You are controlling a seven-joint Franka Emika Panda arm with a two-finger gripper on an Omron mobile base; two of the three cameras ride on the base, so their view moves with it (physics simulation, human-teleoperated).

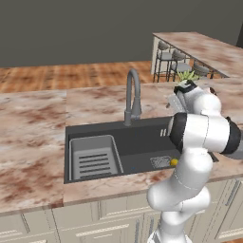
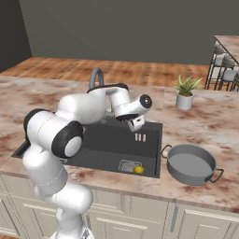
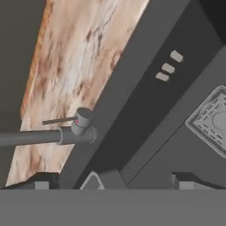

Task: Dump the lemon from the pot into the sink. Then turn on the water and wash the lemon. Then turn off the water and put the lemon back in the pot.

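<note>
The yellow lemon (image 2: 138, 169) lies on the floor of the dark sink (image 2: 102, 140), at the front right beside the drain grate (image 2: 127, 165); the left base view shows the lemon (image 1: 174, 162) next to my arm. On the counter to the right of the sink stands the grey pot (image 2: 190, 164), upright and empty. My gripper (image 2: 137, 123) hangs open over the sink's back right part, holding nothing. In the hand view, the gripper (image 3: 112, 182) looks at the faucet's base and thin lever (image 3: 66, 120). No water falls from the faucet (image 1: 133, 92).
A lighter ribbed rack insert (image 1: 94, 159) fills the sink's left half. A small white pot with a green plant (image 2: 185, 95) stands on the counter behind the grey pot. Bar stools (image 1: 171, 59) stand at a far counter. My own arm hides the sink's right side in the left base view.
</note>
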